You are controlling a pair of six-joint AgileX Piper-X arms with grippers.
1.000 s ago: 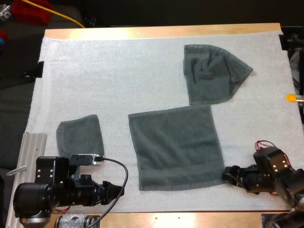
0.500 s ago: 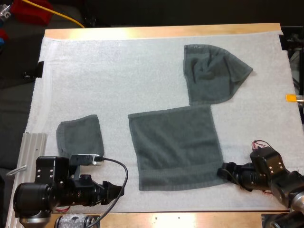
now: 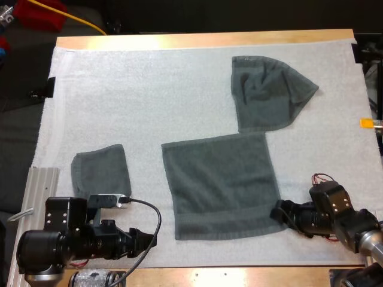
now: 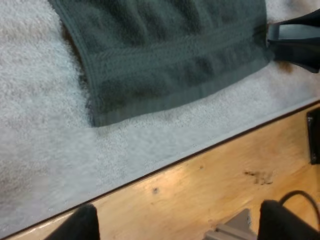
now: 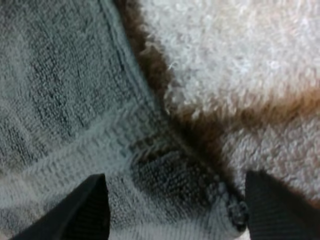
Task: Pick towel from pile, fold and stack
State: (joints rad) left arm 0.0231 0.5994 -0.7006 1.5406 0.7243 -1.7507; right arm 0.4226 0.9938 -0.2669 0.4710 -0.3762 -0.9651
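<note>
Flat towel [image 3: 221,185], dark grey-green, lies spread on the white mat [image 3: 149,95], with a hemmed band running along its near side. A crumpled towel [image 3: 266,92] lies just beyond its far right corner, the two touching or very nearly so; a small folded towel [image 3: 100,172] lies well apart to its left, with bare mat between them; a metal rail [image 3: 40,197] lies farther to its left again, at the mat's edge.

The right arm [image 3: 338,216] reaches in low at the flat towel's near right corner. The right arm's jaws stand wide, with nothing clamped; one black finger [image 5: 92,210] is over the towel's hem and the other [image 5: 272,210] is off the towel over the mat, and the corner itself lies between them. From the left wrist, one dark fingertip [image 4: 295,35] of that arm shows right at the same corner.

The left arm [image 3: 78,242] sits off the flat towel's near left corner, by the near edge of the counter [image 3: 239,276]. The left arm's jaws are also wide and hold nothing; their fingers [image 4: 77,225] hang over the white mat, left of the towel's hemmed side and apart from it.
</note>
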